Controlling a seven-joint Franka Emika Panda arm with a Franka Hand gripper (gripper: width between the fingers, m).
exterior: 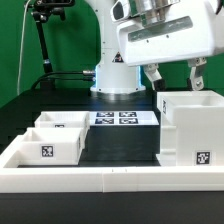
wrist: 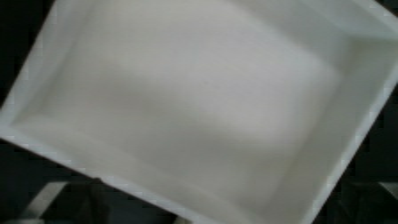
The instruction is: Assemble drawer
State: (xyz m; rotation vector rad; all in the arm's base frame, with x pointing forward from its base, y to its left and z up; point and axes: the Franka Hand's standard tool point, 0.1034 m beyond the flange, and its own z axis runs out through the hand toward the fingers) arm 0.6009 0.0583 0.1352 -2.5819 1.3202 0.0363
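Observation:
The drawer's tall hollow white box housing (exterior: pixel 190 128) stands at the exterior view's right, with a square tag low on its front. Two small white trays lie at the left, one nearer (exterior: pixel 50 146) with a tag on its front and one behind it (exterior: pixel 62 121). My gripper (exterior: pixel 175 78) hangs just above the housing's back rim with its fingers (exterior: pixel 152 75) spread wide and nothing between them. In the wrist view the housing's pale inside (wrist: pixel 196 100) fills almost the whole frame, and my fingertips are not clear there.
The marker board (exterior: pixel 120 118) lies flat between the trays and the housing, in front of the robot's base (exterior: pixel 115 80). A long low white wall (exterior: pixel 110 180) edges the table's front. A black stand (exterior: pixel 42 40) rises at the back left.

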